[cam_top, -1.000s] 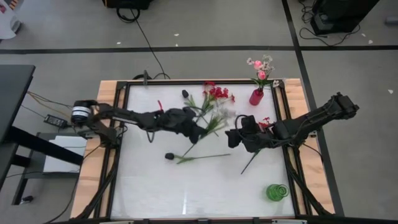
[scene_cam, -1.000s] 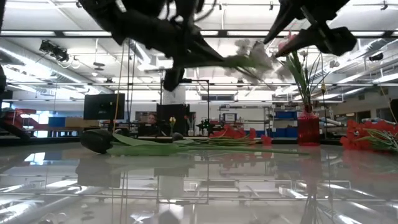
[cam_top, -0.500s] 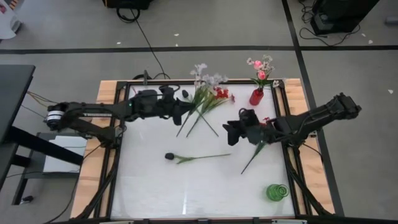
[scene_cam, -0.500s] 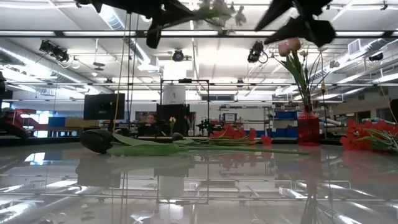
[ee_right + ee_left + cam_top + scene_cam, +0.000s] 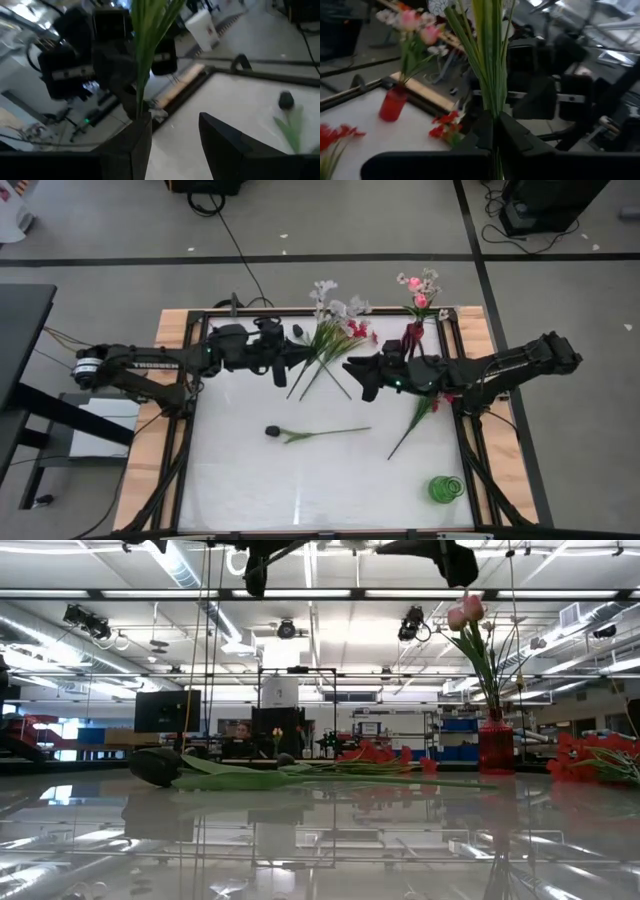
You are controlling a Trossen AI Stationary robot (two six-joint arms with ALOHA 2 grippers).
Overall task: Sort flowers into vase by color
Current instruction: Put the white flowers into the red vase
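Left gripper (image 5: 283, 360): raised over the far-left part of the table (image 5: 250, 480); fingers (image 5: 515, 135) closed on the green stems of a white spray (image 5: 335, 310), as the left wrist view shows.
White spray: held up off the table, stems running from the left gripper up and to the right, pale blossoms past the far table edge, in the high view.
Dark bud flower (image 5: 310, 434): lying flat near the table's middle, black bud at the left, stem pointing right; in the low view it rests in the foreground (image 5: 200, 772).
Second dark bud (image 5: 299, 331): near the far edge, just beside the held stems.
Red sprays (image 5: 357, 330): near the far edge, partly hidden behind the held stems.
Right gripper (image 5: 358, 373): just right of the held stems, facing the left gripper; fingers (image 5: 137, 135) spread apart, with the stems beside 1 finger in the right wrist view, nothing clamped.
Loose stem (image 5: 412, 420): lying slanted under the right arm.
Red vase (image 5: 414, 332): far-right corner, upright, holding pink buds (image 5: 418, 292) and some pale blossoms.
Green vase (image 5: 445, 488): near-right corner, standing well apart from the arms.
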